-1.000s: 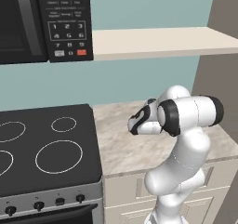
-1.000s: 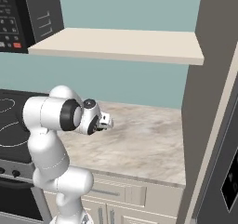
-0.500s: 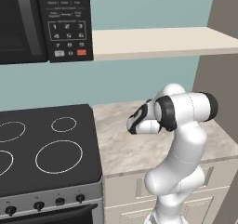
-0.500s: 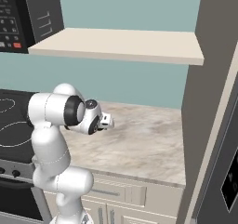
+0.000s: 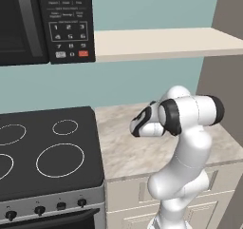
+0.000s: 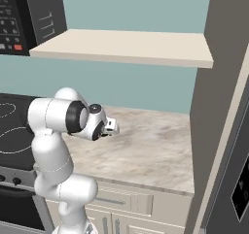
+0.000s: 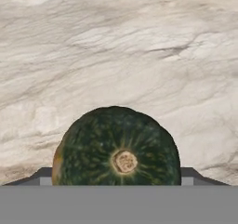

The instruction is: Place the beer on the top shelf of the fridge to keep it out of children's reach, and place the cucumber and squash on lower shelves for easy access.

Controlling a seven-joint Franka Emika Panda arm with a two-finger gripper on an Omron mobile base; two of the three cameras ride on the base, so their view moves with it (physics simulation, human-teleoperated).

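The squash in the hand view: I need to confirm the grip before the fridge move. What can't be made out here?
- Hand view: the fingers beside the squash are partly hidden, so contact is unclear; its underside is cut by the bottom edge.
- Base views: the arm's own hand hides the squash.
- Right base view: the fridge is cut by the edge; its shelves can't be seen.

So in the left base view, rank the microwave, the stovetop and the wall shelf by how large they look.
1. stovetop
2. microwave, cropped at the edge and nearer, so these two are unsure
3. wall shelf, clearly smallest

The squash is cut off low in the hand view, as are the fingers beside it; whether they touch it cannot be told.
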